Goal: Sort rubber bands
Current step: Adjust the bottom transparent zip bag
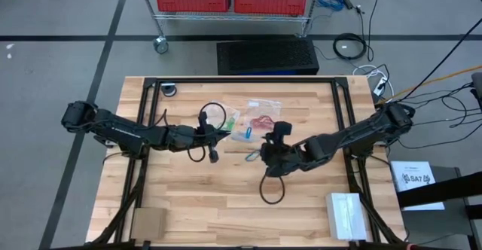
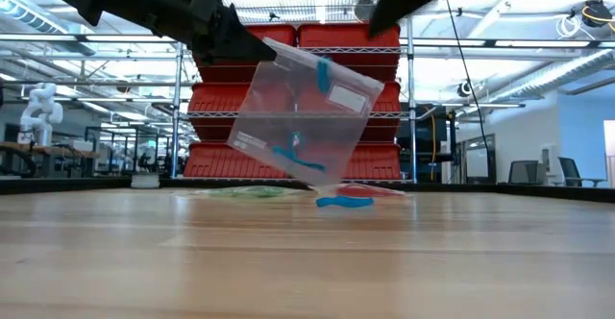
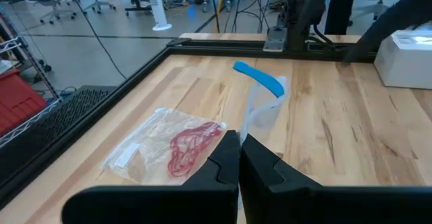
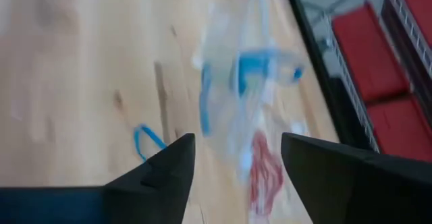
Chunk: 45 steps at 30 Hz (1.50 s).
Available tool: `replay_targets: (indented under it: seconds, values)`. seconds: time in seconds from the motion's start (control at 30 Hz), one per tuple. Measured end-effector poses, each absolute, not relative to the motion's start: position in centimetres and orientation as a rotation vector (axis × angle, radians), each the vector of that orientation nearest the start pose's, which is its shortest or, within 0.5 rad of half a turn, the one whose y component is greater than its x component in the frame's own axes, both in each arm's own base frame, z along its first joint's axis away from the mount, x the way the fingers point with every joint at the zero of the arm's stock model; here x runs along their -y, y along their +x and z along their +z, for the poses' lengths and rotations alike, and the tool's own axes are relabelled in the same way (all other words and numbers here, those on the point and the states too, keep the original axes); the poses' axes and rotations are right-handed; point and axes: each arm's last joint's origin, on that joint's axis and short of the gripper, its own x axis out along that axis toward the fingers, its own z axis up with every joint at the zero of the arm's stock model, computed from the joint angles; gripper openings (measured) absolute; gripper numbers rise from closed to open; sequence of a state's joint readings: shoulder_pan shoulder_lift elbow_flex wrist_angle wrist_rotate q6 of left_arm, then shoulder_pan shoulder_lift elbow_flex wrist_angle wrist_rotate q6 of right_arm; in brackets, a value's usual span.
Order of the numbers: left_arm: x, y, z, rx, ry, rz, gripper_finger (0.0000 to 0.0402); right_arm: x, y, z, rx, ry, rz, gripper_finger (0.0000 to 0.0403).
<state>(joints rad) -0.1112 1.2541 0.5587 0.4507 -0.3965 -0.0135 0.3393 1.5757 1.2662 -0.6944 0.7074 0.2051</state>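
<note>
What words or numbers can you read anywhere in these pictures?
"SA7": on the white sheet lying off the table's right edge in the high view.
White label on the held clear bag: blank or too small to read.
White box on the table: nothing readable.

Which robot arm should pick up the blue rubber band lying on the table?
Probably the right. The right gripper is open and free, with the loose blue rubber band just ahead of it. The left gripper is shut on the clear bag, holding it up.
</note>
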Motion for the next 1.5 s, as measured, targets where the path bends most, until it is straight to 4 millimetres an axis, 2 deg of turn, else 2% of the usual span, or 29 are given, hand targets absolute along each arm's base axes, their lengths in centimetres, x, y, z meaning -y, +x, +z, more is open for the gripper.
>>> replay_targets:
  seconds: [0.2, 0.4, 0.5, 0.67, 0.7, 0.9, 1.13, 1.37, 1.5]
  values:
    - [1.7, 25.6, 22.1, -0.236, 0.048, 0.285, 0.0001, -7.4, 30.4, 22.8, -0.858, -0.265, -0.472, 0.0220]
    - [1.7, 25.6, 22.1, -0.235, 0.049, 0.285, 0.0001, -6.5, 30.3, 21.6, -0.830, -0.270, -0.523, 0.0199]
    - [1.7, 25.6, 22.1, -0.235, 0.049, 0.285, 0.0001, -6.4, 30.9, 21.9, -0.779, -0.253, -0.523, 0.0157]
    - [1.8, 25.6, 22.2, -0.221, 0.037, 0.259, 0.0001, -6.4, 31.4, 22.3, -0.735, -0.272, -0.506, 0.0026]
    - [1.8, 25.6, 22.2, -0.221, 0.035, 0.257, 0.0001, -6.4, 31.4, 22.4, -0.730, -0.284, -0.499, 0.0016]
    - [1.9, 25.9, 22.1, -0.200, 0.005, 0.259, 0.0001, -6.6, 32.1, 24.0, -0.702, -0.303, -0.486, 0.0010]
    - [1.9, 26.8, 20.9, -0.212, 0.014, 0.263, 0.0001, -6.9, 32.6, 26.2, -0.702, -0.355, -0.462, 0.0005]
    - [1.9, 26.8, 21.0, -0.200, 0.033, 0.283, 0.0001, -6.9, 32.1, 26.2, -0.777, -0.365, -0.456, 0.0009]
    - [1.8, 26.8, 21.0, -0.208, 0.055, 0.322, 0.0001, -7.1, 31.6, 25.9, -0.815, -0.358, -0.438, 0.0039]
